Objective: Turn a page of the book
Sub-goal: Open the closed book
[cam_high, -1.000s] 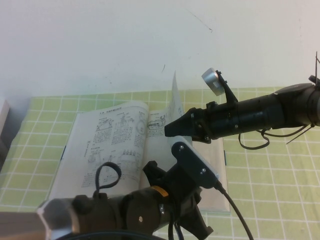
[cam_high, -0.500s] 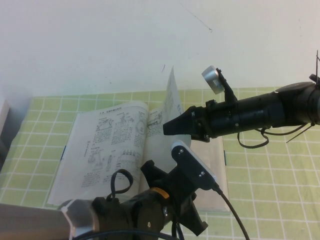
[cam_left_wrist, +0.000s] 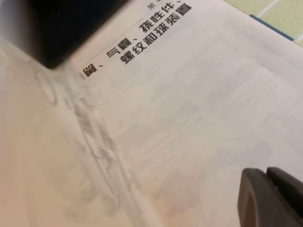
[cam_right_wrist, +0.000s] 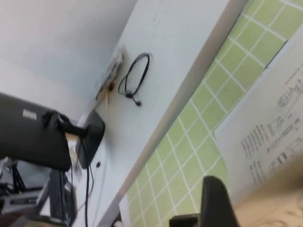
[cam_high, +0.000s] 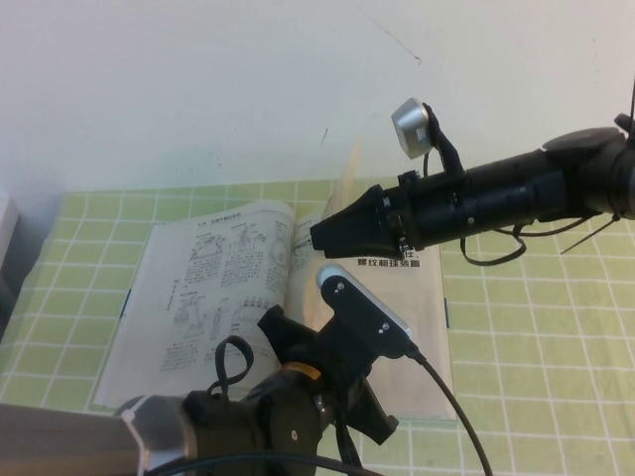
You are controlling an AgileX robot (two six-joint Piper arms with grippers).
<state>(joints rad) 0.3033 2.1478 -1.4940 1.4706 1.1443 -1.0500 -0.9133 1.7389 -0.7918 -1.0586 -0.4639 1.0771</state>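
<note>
Fingers of right gripper (cam_high: 322, 236) are over book's middle, right against raised page (cam_high: 342, 193); whether page is pinched, cannot tell. Left gripper (cam_high: 372, 421) low at near edge of book (cam_high: 213, 288), over right-hand leaf; finger spread hidden in high view, cannot tell. Page stands near upright, thin, off-white, blurred. Book lies open on green checked cloth (cam_high: 536, 337), left leaf showing diagrams. Left wrist view shows bold Chinese title (cam_left_wrist: 142, 40) and dark fingertip (cam_left_wrist: 270, 198) above paper.
</note>
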